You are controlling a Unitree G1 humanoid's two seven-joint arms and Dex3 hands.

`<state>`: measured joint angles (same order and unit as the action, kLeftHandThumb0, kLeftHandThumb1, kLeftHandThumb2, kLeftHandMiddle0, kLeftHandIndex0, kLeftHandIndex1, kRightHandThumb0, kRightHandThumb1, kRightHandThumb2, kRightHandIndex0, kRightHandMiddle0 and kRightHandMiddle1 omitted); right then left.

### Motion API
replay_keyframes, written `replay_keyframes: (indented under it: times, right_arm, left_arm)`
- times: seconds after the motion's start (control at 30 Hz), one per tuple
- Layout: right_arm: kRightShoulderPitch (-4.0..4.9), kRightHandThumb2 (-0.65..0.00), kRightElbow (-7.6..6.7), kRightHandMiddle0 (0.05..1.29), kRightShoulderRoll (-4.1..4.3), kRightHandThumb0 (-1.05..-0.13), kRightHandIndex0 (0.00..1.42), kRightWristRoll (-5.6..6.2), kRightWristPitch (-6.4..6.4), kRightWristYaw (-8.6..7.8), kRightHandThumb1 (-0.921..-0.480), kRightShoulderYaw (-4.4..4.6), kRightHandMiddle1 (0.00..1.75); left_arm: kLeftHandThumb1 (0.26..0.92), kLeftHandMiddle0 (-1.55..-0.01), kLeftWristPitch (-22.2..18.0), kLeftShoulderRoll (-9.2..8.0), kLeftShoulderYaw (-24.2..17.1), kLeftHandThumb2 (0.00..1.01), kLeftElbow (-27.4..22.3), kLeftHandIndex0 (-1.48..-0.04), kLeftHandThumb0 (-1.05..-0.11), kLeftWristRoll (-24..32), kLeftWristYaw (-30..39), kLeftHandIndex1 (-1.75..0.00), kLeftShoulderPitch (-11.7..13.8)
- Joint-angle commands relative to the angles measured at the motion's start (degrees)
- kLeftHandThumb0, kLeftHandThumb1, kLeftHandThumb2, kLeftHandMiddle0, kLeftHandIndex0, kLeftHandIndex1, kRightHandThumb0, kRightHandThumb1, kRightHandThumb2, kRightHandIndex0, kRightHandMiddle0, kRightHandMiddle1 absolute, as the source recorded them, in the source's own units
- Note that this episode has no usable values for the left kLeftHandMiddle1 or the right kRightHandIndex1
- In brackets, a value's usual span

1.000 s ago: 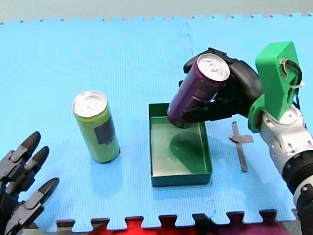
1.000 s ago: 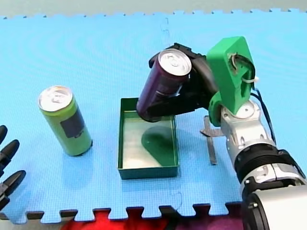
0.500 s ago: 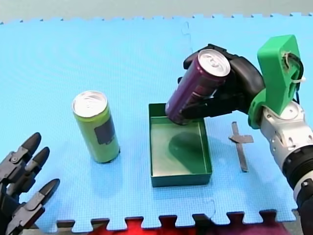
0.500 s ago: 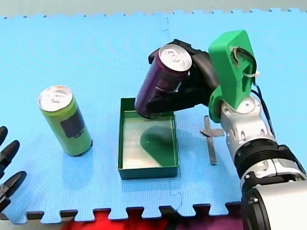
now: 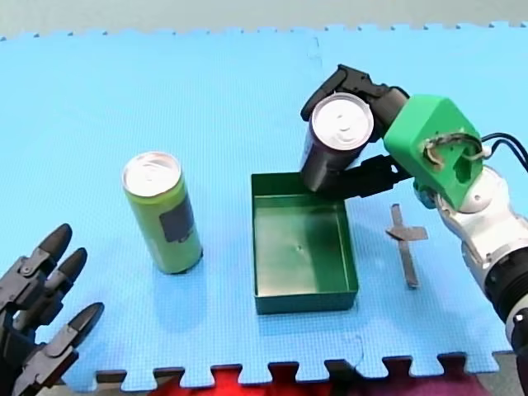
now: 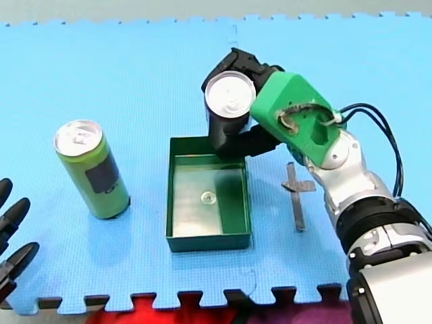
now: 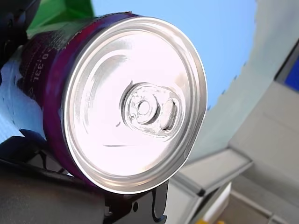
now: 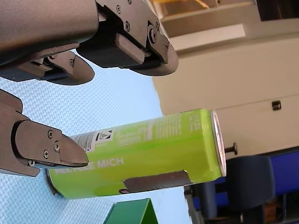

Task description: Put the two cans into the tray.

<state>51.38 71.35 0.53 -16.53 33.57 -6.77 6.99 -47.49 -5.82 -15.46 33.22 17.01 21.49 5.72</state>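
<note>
First head view, centre right: right hand clasps the near-upright purple can over the upper rim of the green tray; left hand empty, lower left.

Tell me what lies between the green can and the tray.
Bare blue mat separates green can and tray in both head views. The right hand holds the purple can over the tray's far edge; left hand at the lower left.
</note>
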Motion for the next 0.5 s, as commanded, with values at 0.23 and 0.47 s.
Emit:
replay_keyframes:
  times: [0.23,0.47]
  right_arm:
    - [0.82,-0.006,0.73,0.54,0.66,-0.216,0.91,0.14,1.64,1.32,-0.806,0.50,1.75]
    - [0.85,-0.007,0.79,0.54,0.55,-0.219,0.90,0.61,1.41,0.94,-0.808,0.24,1.75]
  left_arm:
    - [0.921,-0.45,0.4,0.22,-0.1,0.15,-0.5,-0.45,-1.048,0.9,0.6,0.00,0.2]
    - [0.921,-0.45,0.4,0.04,-0.1,0.16,-0.5,-0.45,-1.048,1.1,1.1,0.00,0.3]
